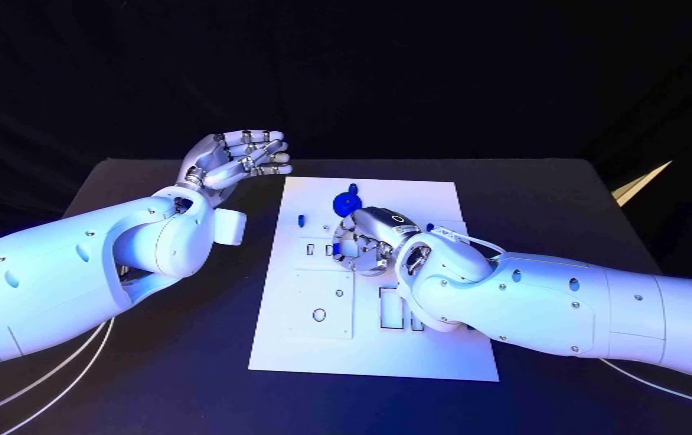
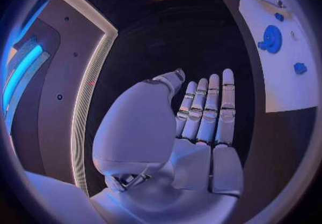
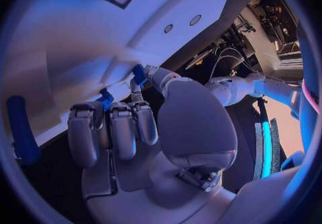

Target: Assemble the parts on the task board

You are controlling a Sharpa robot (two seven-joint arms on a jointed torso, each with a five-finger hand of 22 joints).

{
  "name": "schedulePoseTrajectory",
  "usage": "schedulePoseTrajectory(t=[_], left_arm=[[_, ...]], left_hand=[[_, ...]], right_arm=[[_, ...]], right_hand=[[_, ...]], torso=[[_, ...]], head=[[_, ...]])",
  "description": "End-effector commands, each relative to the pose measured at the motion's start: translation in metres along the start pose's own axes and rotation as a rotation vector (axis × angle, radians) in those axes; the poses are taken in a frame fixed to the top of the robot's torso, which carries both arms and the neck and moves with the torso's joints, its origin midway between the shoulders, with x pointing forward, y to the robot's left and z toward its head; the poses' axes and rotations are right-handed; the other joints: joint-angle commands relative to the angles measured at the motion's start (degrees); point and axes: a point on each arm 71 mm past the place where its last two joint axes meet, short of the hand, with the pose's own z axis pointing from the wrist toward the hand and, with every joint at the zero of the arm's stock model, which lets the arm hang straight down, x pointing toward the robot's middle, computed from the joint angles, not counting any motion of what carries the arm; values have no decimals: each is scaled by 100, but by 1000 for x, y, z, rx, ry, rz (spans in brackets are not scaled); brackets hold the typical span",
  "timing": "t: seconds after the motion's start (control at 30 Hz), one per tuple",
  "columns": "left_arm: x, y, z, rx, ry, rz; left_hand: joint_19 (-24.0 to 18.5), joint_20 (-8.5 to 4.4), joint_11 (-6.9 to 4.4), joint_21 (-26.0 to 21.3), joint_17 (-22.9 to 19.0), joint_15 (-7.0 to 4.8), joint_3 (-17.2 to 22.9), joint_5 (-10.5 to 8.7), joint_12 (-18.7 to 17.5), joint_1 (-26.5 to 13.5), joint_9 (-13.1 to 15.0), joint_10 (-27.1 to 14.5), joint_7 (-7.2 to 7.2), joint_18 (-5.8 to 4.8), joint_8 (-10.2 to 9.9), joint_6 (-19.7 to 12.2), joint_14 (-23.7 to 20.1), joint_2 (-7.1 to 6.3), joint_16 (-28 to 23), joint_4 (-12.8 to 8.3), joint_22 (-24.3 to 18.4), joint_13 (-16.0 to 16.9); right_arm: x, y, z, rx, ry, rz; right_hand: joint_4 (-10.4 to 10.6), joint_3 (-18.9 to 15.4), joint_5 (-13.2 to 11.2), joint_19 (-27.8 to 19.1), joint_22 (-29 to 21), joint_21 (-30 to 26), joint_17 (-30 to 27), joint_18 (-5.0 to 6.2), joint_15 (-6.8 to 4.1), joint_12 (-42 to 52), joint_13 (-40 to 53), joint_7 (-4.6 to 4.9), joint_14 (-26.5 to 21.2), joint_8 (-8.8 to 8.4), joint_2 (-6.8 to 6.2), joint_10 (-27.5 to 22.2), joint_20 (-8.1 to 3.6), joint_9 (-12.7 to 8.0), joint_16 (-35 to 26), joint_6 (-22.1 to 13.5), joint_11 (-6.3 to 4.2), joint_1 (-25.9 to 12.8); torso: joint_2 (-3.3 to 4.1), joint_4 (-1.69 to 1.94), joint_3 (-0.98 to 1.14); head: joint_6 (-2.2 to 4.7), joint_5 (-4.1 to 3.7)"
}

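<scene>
The white task board lies in the middle of the black table. A round blue part stands near its far end, with small blue parts beside it. My right hand hovers above the board just in front of the round part, fingers curled. In the right wrist view a small blue part sits pinched between its thumb and a fingertip. My left hand hovers beyond the board's far left corner, palm up, holding nothing. Its fingers are stretched out, with the round part off to one side.
Rectangular slots and a plate with holes mark the board's near half. White cables trail over the table's near left. A pale pointed object sticks in at the right edge. Another long blue part lies by the right hand.
</scene>
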Motion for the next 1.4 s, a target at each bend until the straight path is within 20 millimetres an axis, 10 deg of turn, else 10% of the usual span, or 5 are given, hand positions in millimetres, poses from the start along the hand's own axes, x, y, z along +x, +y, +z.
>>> schedulePoseTrajectory(t=[0.03, 0.7, 1.17, 1.4], left_arm=[[1, -1, 0, 2, 5, -3], [1, 1, 1, -1, 4, -2], [0, 1, 1, -2, 3, -1], [0, 1, 1, -2, 3, -1]], left_hand=[[3, 0, 39, 96, 106, -19, 36, -12, -34, -140, 60, -36, 98, 60, -60, -67, -36, -95, -89, -14, 78, 55], [3, 0, 39, 96, 106, -19, 36, -12, -34, -140, 60, -36, 98, 60, -60, -67, -36, -95, -89, -14, 78, 55], [0, 1, 39, 99, 114, -19, 42, -12, -37, -149, 61, -37, 99, 60, -62, -69, -38, -95, -97, -20, 78, 55], [0, 1, 39, 99, 114, -19, 42, -12, -37, -149, 61, -37, 99, 60, -62, -69, -38, -95, -97, -20, 78, 55]], right_arm=[[2, 0, 0, -2, 6, -4], [2, -2, 1, 0, 10, -11], [2, -1, 1, -8, 11, -11], [1, -1, 0, -16, -5, -7]], right_hand=[[-67, 294, 10, 590, 1529, 105, 1600, -188, -2, 67, 1158, -15, 577, 244, 69, 226, -3, 206, 78, 114, -19, -140], [-83, 279, -98, 561, 1493, 47, 1600, -173, 37, -44, 1066, 55, 577, 151, -62, 122, 20, 133, 78, -52, 35, -206], [16, 96, -1051, 524, 1450, -31, 1600, -154, 171, -278, 866, 210, 577, -121, -265, -104, 147, -84, 78, -407, 185, -356], [109, -345, -1057, 498, 1420, -86, 1600, -140, 228, -428, 722, 283, 577, -336, -344, -256, 199, -208, 78, -654, 249, -314]], torso=[[0, 1, -2], [1, -5, -2], [-5, 0, 0], [-1, -2, 0]], head=[[-7, 7], [-9, -16], [-13, -26], [0, -25]])
